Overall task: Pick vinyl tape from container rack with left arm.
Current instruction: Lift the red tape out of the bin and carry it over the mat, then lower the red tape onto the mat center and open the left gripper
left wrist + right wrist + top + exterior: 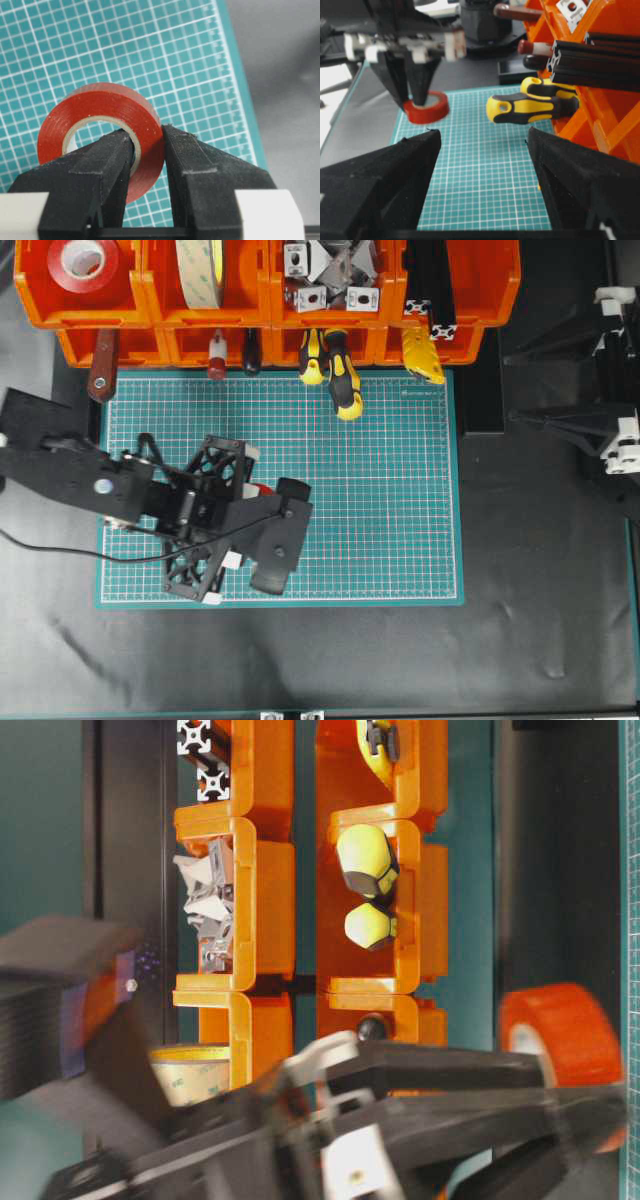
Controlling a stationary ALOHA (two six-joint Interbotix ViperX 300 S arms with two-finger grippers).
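The vinyl tape is out of the container rack and sits in the grip of the left arm, over the green cutting mat. In the left wrist view the left gripper pinches one wall of the red ring: one finger passes through the whitish core and the other finger presses on the outer face, so the jaws stand narrow with the tape's wall between them. From the right wrist view the roll hangs at the fingertips well above the mat, nearly flat; it does not touch the mat. In the overhead view only a sliver of red shows beside the left gripper, near the mat's middle-left, well apart from the rack.

The right gripper has its jaws spread wide, with nothing between them but mat.

No brand or label can be read; the mat carries only a fine white grid with small edge marks too small to make out.

The mat lies on a dark, slightly wrinkled worktop. Along the far edge the orange rack holds a second red tape roll in its top-left bin, a cream-yellow tape roll next to it, grey metal brackets, black aluminium profiles, and yellow-and-black screwdrivers poking out of the lower tier.
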